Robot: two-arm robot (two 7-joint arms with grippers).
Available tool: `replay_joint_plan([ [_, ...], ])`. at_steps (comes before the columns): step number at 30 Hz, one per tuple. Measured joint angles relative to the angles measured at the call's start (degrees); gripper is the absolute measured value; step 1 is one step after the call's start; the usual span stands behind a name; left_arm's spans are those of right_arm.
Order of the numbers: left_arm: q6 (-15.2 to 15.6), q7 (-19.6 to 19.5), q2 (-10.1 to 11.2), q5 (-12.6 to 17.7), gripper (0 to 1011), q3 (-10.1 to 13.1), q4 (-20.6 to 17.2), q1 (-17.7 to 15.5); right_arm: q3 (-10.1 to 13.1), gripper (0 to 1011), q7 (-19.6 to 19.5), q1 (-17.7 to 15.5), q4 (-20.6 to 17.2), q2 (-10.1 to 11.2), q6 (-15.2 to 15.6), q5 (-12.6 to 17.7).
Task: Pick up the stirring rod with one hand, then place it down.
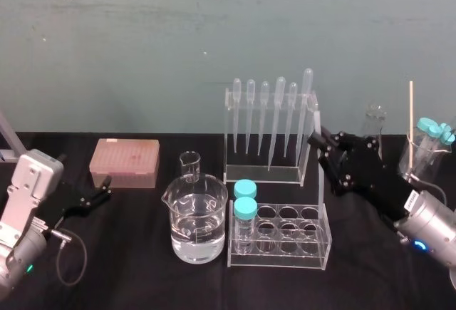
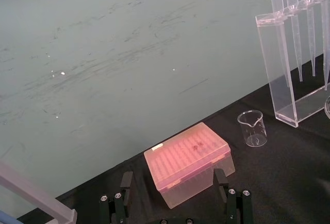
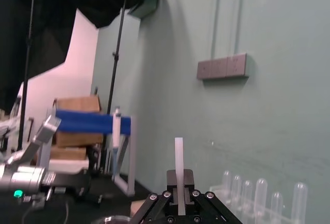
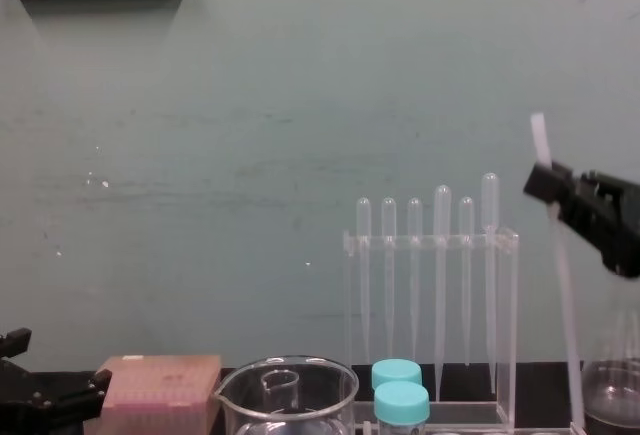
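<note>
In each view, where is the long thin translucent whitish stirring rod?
Head view: stirring rod right of centre, in the right black claw, beside the clear pipette rack.
Chest view: rod far right, upright.
Right wrist view: rod bottom centre.
Left wrist view: the rack, the shared landmark, upper right.

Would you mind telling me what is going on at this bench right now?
The right gripper is shut on the stirring rod near its upper end, holding it nearly upright beside the pipette rack. Whether the rod's lower end touches the table is unclear. The left gripper sits open and idle by the pink tip box.
</note>
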Motion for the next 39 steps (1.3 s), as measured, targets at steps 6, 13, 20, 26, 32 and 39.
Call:
replay_joint_plan([
  [6, 0.0, 0.0, 0.0, 0.0, 1000, 0.0, 0.0, 0.0, -0.45, 64, 0.1, -0.08, 0.67, 0.45, -0.02, -1.51],
  [13, 0.0, 0.0, 0.0, 0.0, 1000, 0.0, 0.0, 0.0, -1.16, 64, 1.6, 0.73, 2.15, 0.26, -0.19, -1.73],
  [20, 0.0, 0.0, 0.0, 0.0, 1000, 0.0, 0.0, 0.0, -1.88, 64, 3.06, 1.91, 4.0, -0.27, -0.46, -1.3],
  [26, 0.0, 0.0, 0.0, 0.0, 1000, 0.0, 0.0, 0.0, -2.61, 64, 4.19, 3.0, 6.12, -0.81, 0.18, -0.42],
  [32, 0.0, 0.0, 0.0, 0.0, 1000, 0.0, 0.0, 0.0, -3.47, 64, 5.17, 4.16, 8.62, -1.3, 1.79, 0.32],
  [39, 0.0, 0.0, 0.0, 0.0, 1000, 0.0, 0.0, 0.0, -4.51, 64, 6.24, 5.04, 10.91, -1.48, 3.21, 0.69],
])
